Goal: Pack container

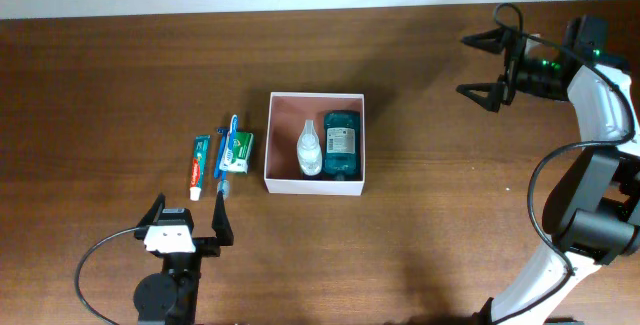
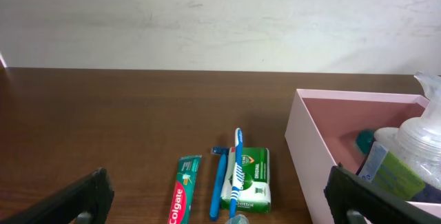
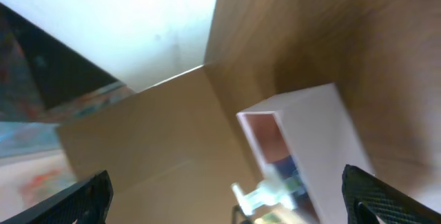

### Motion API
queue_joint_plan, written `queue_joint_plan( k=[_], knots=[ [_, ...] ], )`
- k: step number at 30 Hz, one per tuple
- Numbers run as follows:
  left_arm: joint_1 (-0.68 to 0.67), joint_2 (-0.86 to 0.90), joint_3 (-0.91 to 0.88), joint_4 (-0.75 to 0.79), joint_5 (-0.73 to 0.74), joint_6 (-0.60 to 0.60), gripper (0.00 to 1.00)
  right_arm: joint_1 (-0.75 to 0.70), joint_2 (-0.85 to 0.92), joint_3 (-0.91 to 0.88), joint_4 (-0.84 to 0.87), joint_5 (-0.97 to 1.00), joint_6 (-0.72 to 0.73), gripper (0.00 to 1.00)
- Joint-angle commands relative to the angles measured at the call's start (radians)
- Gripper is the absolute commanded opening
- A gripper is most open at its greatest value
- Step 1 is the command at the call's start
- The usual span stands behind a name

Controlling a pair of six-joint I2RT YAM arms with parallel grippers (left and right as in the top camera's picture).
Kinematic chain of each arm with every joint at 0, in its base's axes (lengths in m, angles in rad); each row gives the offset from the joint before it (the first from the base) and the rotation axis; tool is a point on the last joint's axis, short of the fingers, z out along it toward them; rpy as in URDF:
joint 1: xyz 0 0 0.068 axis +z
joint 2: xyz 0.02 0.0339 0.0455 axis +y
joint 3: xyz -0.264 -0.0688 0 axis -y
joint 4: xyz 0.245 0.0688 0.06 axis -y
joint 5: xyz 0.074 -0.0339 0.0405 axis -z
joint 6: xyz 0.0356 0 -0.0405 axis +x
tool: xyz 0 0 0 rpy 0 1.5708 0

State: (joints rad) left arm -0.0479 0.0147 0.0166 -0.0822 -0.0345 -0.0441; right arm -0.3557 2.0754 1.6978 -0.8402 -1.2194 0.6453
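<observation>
Brown table, container; overhead alone with left gripper, right gripper, both wide-jawed.

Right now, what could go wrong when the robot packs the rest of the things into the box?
1. The toothbrush rests partly on the green carton, close beside the toothpaste. The open left claw might knock one while grabbing another.
2. The clear bottle and teal bottle already fill much of the container. A long item could catch on its wall or land on a bottle.
</observation>
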Motion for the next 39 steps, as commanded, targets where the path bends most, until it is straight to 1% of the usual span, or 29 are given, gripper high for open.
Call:
queue_joint_plan(
  k=[1,30,31,32,33,34,39],
  knots=[
    [0.005,-0.007,-0.008,0.002,-0.007,0.018,0.99,-0.006,-0.001,0.003,0.000,0.058,-0.092,0.99],
    [0.005,-0.007,-0.008,0.002,-0.007,0.019,0.99,-0.005,-0.001,0.003,-0.008,0.053,-0.092,0.99],
    [0.005,-0.007,-0.008,0.002,-0.007,0.019,0.99,-0.005,-0.001,0.003,-0.008,0.053,-0.092,0.77],
    [0.005,-0.007,-0.008,0.002,-0.007,0.019,0.99,-0.005,-0.001,0.003,-0.008,0.053,-0.092,0.46],
    [0.005,-0.007,-0.008,0.002,-0.007,0.019,0.99,-0.005,-0.001,0.003,-0.008,0.054,-0.092,0.21],
    [0.005,-0.007,-0.008,0.002,-0.007,0.019,0.99,-0.005,-0.001,0.003,-0.008,0.054,-0.092,0.04],
    [0.005,-0.007,-0.008,0.002,-0.007,0.019,0.99,-0.005,-0.001,0.003,-0.008,0.054,-0.092,0.04]
  ],
)
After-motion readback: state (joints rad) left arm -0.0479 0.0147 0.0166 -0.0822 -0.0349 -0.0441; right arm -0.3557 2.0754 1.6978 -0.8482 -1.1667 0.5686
